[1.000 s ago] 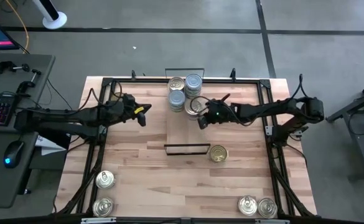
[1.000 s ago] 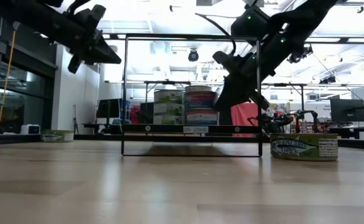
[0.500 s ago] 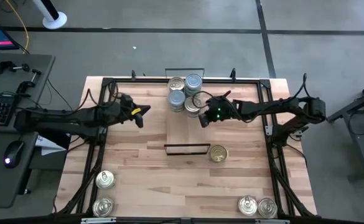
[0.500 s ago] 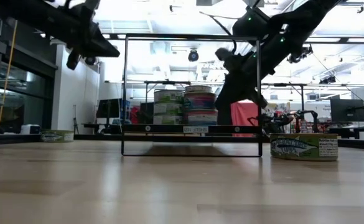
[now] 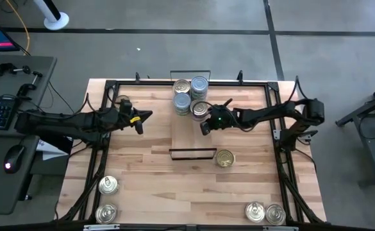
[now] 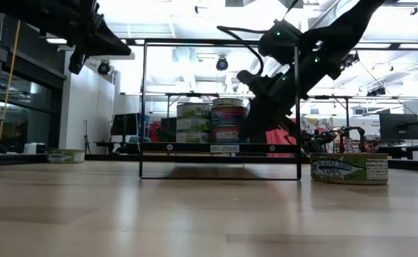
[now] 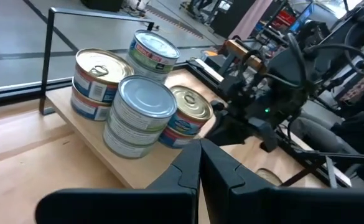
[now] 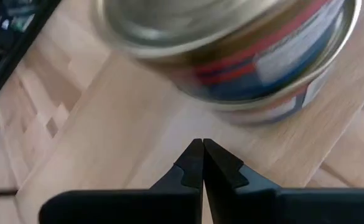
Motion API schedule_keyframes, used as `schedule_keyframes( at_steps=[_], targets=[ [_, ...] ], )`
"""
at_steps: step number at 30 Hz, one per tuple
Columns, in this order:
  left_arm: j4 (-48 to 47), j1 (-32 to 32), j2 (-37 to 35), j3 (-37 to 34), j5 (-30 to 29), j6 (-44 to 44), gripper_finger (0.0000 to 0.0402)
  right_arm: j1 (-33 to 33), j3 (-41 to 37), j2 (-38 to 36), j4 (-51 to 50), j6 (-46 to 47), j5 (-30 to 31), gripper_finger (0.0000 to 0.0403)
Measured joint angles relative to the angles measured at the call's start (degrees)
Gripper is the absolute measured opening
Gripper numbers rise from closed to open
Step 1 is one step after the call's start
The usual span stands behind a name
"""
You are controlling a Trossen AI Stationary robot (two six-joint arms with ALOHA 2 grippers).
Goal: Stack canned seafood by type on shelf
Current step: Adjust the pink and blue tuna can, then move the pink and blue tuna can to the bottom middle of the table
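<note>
Fingertips of your right gripper point(image 8: 201, 163) are pressed together on nothing, hovering just beside a gold-topped stack of two tins with red and blue labels that sits on the shelf point(image 5: 184, 131). Just beyond that stack from the gripper you have three stacks of tins point(image 5: 190, 94) grouped at the shelf's far end, though the stack heights are hard to judge from above, and one loose tin point(image 5: 224, 158) lies on the table past the shelf's near wire frame. Your left gripper point(image 5: 138, 120) is likewise closed and empty, held above the table well off to the shelf's left, with four more tins point(image 5: 108, 186) near the table's front corners.
</note>
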Motion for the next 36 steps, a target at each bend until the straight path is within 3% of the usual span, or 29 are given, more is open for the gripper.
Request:
schedule_keyframes(
  at_steps=[7, 26, 29, 31, 33, 36],
  targets=[
    [-0.5, -0.2, 0.0, 0.0, 0.0, -0.7, 0.0000, 0.0, 0.0, 1.0, 2.4, 3.4, 6.7, 0.0000],
    [-1.2, -0.2, 0.0, 0.0, -0.2, -0.5, 0.0000, -0.1, 0.0, 1.0, 2.7, 5.4, 15.2, 0.0000],
    [-1.2, -0.2, 0.0, 0.0, -0.2, -0.5, 0.0000, -0.1, 0.0, 1.0, 3.3, 5.4, 14.5, 0.0000],
    [-1.1, -0.2, 0.0, 0.0, 0.5, -1.3, 0.0000, -0.4, 0.0, -0.2, 0.4, 5.2, 7.7, 0.0000],
    [-1.0, -0.2, 0.0, 0.0, 2.5, -1.5, 0.0000, 0.1, 0.0, -2.7, -7.7, 4.0, 2.6, 0.0000],
    [-1.4, -0.2, 0.0, 0.0, 4.6, -1.0, 0.0000, 2.2, 0.0, -8.4, -23.9, 1.7, 1.9, 0.0000]
  ],
)
